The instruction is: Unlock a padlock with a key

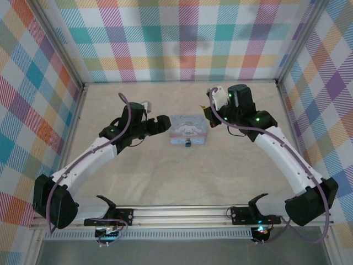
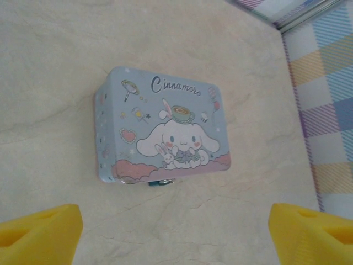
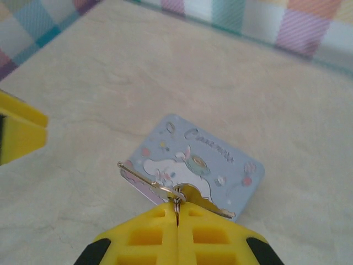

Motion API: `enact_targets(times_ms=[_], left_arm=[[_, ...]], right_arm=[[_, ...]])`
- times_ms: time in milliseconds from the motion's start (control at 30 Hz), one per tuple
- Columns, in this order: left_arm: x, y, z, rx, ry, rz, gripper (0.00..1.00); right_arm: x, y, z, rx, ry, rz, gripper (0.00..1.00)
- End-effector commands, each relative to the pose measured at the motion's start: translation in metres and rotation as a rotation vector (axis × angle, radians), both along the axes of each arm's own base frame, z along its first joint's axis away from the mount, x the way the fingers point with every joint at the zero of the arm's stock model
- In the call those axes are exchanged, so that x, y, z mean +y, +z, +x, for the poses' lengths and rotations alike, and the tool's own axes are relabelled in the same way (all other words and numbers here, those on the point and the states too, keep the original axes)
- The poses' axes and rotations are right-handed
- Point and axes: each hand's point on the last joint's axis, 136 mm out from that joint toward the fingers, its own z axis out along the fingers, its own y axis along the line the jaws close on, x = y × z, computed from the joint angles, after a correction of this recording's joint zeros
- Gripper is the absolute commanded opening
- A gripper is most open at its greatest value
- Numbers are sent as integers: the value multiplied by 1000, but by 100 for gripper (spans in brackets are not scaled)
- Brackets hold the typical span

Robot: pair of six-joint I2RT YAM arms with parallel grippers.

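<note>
One key point(image 3: 146, 178) clenched in right tool point(image 3: 177, 214); left tool point(image 2: 176, 237) released; padlock point(image 2: 161, 181) at tin's near edge.

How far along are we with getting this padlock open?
Done: the right claw is shut on the key, held above the blue tin. In hand: apparently bringing the key toward the left claw to hand it over, while the left claw is open beside the tin, gripping nothing. Left: the key is not yet in the lock, so inserting, turning and freeing the shackle remain.
</note>
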Motion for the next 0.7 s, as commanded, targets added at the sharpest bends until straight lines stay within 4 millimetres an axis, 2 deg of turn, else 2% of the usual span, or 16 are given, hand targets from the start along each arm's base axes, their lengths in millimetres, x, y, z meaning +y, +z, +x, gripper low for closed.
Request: enact_targets(times_ms=[0,300,367,467,667], left_arm=[[-2,30,-4,-27,-31,-78,86],[-27,87,-11,-107,-168,-218,74],[-34,107,-11,-161,-203,-262,73],[-46,118,-14,-193,-245,-273,71],[-71,128,-21,-237,-316,-257,69]], right_arm=[[11,39,-11,-132,100,12,3],[16,37,-20,-119,77,-3,2],[19,33,-20,-94,71,-8,2],[27,27,-22,-55,79,-6,2],[45,18,-28,19,101,3,2]])
